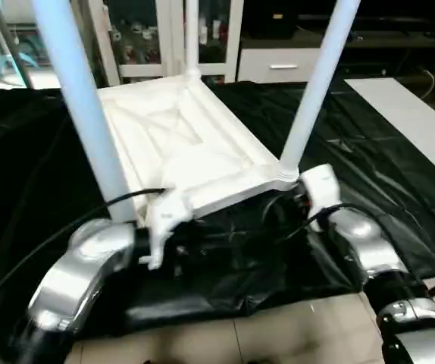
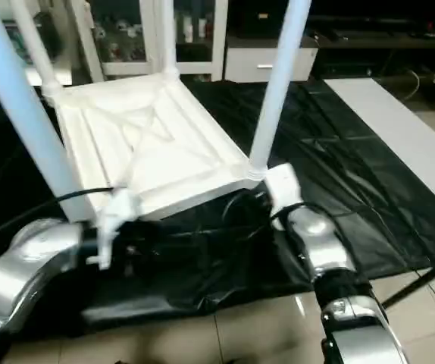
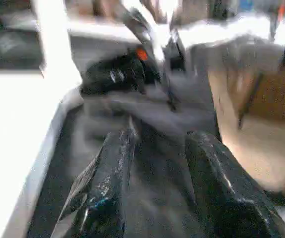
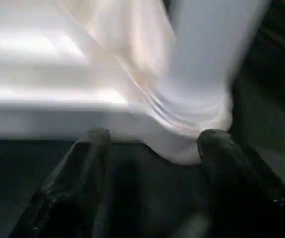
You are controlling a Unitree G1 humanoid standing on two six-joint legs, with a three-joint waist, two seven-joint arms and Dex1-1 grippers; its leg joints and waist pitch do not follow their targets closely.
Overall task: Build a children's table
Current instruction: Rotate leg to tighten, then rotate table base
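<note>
The children's table [image 1: 195,144] lies upside down on the black-draped work table, its ribbed underside facing up. White legs stand in its corner sockets: one near left [image 1: 81,114], one near right [image 1: 316,83], and others behind. My right gripper [image 4: 155,134] is open at the near right corner, its fingers [image 4: 90,163] reaching either side of the socket [image 4: 192,134] that holds the leg. My left gripper [image 3: 160,136] is open just off the tabletop's near edge [image 3: 38,148], with only black cloth between its fingers [image 3: 107,178].
The black cloth [image 1: 369,152] covers the work table out to its front edge, with tiled floor [image 1: 293,334] below. White cabinets and shelves [image 1: 225,38] stand behind. Black cables [image 1: 66,227] run along my left forearm.
</note>
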